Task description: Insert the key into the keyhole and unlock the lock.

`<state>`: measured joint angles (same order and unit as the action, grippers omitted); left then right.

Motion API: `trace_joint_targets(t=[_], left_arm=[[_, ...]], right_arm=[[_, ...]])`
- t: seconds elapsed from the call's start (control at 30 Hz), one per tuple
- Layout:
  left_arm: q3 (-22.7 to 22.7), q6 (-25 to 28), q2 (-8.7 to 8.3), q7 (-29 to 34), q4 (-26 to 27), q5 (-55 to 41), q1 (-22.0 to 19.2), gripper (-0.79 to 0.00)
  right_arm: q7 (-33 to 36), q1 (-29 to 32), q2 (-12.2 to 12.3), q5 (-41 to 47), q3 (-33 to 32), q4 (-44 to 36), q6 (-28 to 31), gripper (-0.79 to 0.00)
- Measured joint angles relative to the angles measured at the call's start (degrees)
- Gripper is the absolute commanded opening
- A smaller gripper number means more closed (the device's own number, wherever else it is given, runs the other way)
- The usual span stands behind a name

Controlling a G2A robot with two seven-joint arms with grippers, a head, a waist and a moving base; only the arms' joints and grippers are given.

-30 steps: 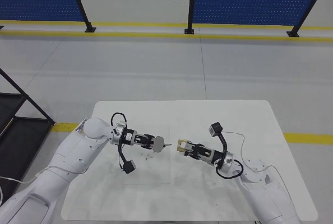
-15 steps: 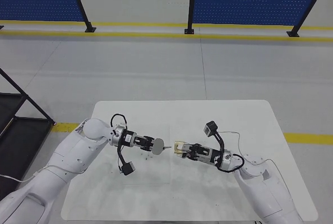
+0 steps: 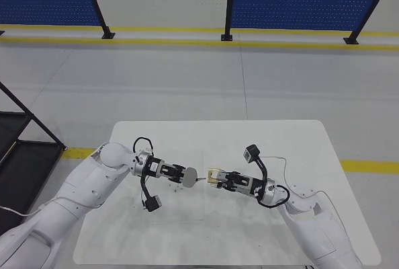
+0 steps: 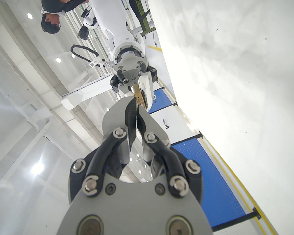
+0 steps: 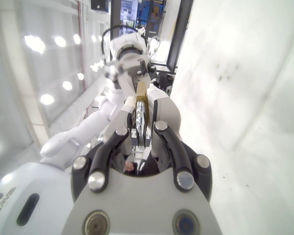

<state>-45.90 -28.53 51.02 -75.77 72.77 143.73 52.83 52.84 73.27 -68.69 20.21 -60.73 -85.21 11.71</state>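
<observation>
Reach level above the bench from left and right. Pinch the key in left jaws, lock in right jaws.

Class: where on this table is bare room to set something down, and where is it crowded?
Bare table runs along the far edge beyond both arms and the near edge between them. Crowded centre: the left end effector with the key meets the right end effector with the lock.

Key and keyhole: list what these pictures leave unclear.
1. Top view: key too small to tell whether it is in the lock.
2. Left wrist view: key hidden between the fingers of the left gripper.
3. Right wrist view: keyhole faces away, behind the lock's body.
</observation>
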Motion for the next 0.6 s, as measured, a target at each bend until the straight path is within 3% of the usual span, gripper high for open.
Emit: trace_joint_targets(t=[0.6], left_arm=[[3.1, -1.1, -0.72, 1.1, -0.8, -1.9, -1.8, -0.785]], right_arm=[[0.5, -0.4, 0.0, 0.4, 1.0, 0.2, 0.5, -0.785]])
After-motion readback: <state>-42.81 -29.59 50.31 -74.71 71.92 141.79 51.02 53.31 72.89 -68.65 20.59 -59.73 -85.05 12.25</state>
